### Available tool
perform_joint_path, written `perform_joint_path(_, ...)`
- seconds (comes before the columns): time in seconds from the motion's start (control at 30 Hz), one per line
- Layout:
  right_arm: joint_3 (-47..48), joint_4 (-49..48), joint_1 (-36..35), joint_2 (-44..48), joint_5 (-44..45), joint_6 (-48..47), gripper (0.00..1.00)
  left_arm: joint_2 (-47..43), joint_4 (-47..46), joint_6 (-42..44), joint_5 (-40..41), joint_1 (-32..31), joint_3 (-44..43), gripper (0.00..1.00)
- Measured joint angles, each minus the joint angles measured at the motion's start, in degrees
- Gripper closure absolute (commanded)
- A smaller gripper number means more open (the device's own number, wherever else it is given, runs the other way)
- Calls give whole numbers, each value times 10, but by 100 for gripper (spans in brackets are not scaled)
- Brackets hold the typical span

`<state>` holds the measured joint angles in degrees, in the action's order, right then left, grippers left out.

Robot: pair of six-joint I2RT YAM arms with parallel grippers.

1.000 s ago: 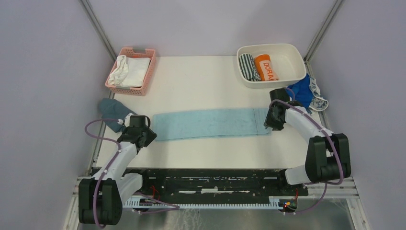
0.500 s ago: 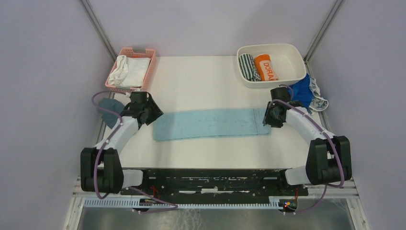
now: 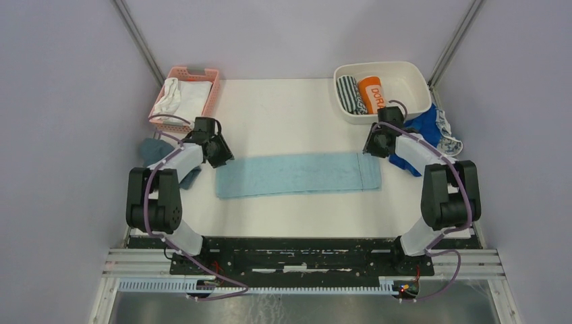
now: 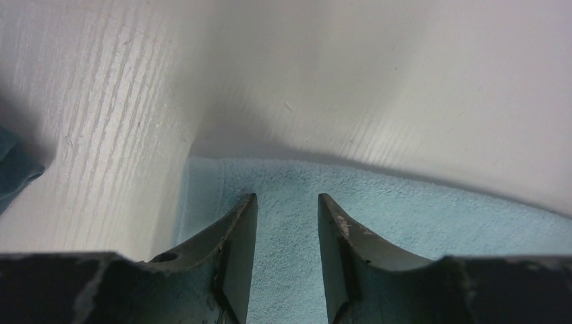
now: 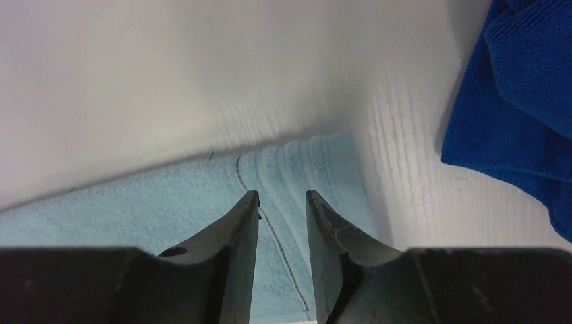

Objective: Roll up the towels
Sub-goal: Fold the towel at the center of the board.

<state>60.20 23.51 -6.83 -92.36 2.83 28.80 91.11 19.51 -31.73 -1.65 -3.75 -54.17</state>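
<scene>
Light blue towel (image 3: 297,173): flat, lengthwise across the table (image 3: 283,121).
Left gripper (image 4: 287,199): over the towel's left end by the far corner; fingers parted, nothing between, cloth beneath the tips.
Right gripper (image 5: 282,194): over the hemmed right end; fingers parted, empty, the stitch line under the gap.
Royal blue towel (image 5: 519,88): crumpled, right of the right gripper, apart from the light blue towel.

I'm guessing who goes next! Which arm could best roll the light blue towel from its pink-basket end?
Likely the left: the left gripper hovers open over that end of the flat light blue terry towel; the right gripper is over the opposite end.
</scene>
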Motion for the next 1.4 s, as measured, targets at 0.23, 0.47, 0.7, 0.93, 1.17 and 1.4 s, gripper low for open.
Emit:
perform_joint_path(0.23, 3, -30, 48, -93, -6, 24, 64, 34, 0, 2, 16, 0, 8, 61)
perform_joint_path(0.47, 4, -46, 72, -96, -18, 33, 63, 38, 1, 2, 23, -1, 13, 54)
perform_joint_path(0.7, -13, -6, 72, -34, -52, 24, 60, -15, 29, 8, 52, -53, 13, 50)
perform_joint_path(0.93, -78, 16, 67, 56, -95, 11, 60, -138, 23, -2, 64, -70, 90, 52)
perform_joint_path(1.17, -143, 56, 71, 58, -64, 10, 62, -150, 3, -46, 80, -68, 191, 57)
perform_joint_path(1.4, -143, 69, 81, 64, -39, 15, 57, -158, -7, -69, 97, -67, 198, 50)
